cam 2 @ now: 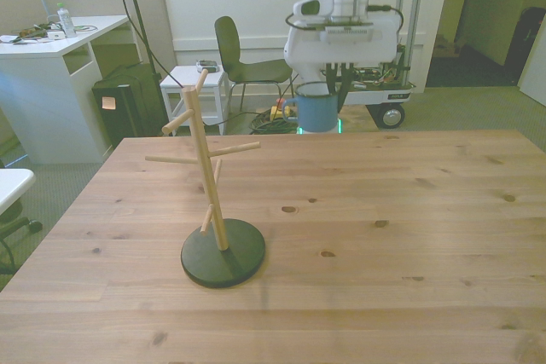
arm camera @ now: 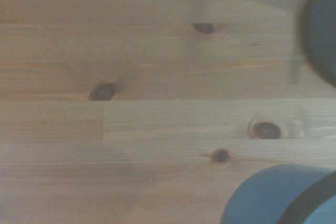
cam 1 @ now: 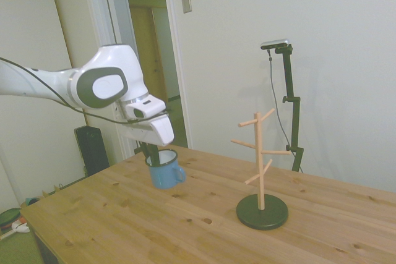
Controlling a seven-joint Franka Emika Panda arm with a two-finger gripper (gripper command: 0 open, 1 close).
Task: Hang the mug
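Hanging above the table [cam 1: 124,214], apparently hand-held [cam 1: 154,151]: mug [cam 1: 164,171].

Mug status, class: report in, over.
Gripper shut on mug, lifted off table. Mug upright, apart from peg stand. Nothing between them.

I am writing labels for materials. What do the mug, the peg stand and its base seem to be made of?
The mug: probably enamelled metal; smooth blue wall, thin dark rim. It hangs from the gripper.
The peg stand: pale bare wood, by its light colour and round dowel arms.
Its base: a dark matte disc; painted wood or metal, I cannot tell.
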